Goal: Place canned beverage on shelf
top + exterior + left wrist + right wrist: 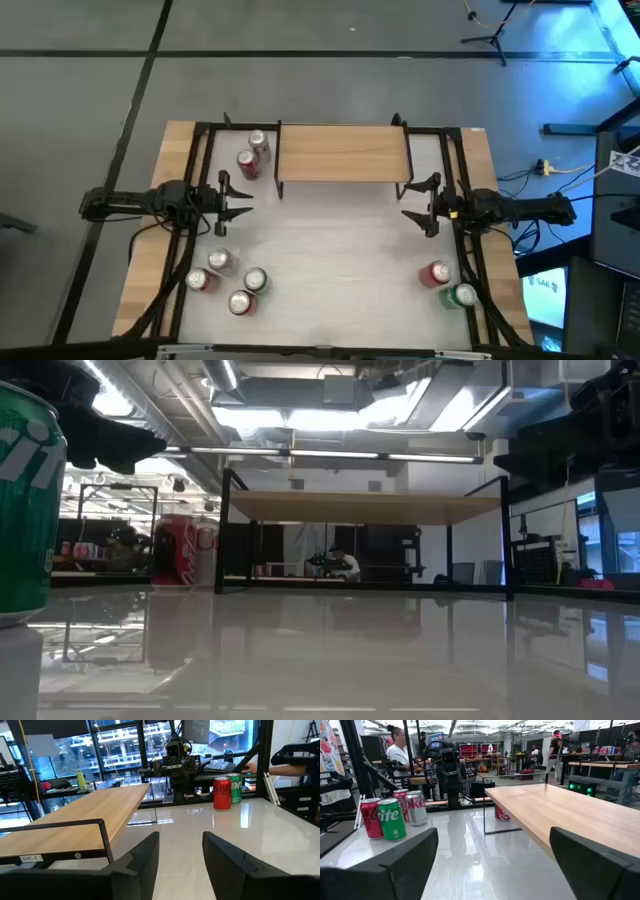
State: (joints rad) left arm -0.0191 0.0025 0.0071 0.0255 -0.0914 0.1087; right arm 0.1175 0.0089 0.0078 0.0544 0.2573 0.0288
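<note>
**A:** Which step are you on?

**B:** I think the very first one. No can is picked yet. My left pincer (245,198) hangs over the left side of the table, near the shelf's left end. Its fingers stand a little apart and hold nothing. My right pincer (409,201) is opposite, near the shelf's right end, with fingers wide apart and also holding nothing.

**A:** And the shelf?

**B:** The shelf (342,152) stands at the back middle of the table. Its wood top is bare; not one can is on it.

**A:** Where are the cans?

**B:** Two cans (254,155) stand just beside the shelf's left end, on the table. Four cans (254,280) are grouped at the front left. At the front right are a red can (436,273) and a green can (463,295), close together, maybe touching.

**A:** What does the next move ask of you?

**B:** I judge that one pincer must go down around one can. The pair beside the shelf is nearest to my left pincer, but its fingers should first open wider. The cans stand close, so I must take care not to knock the neighbour.
</note>
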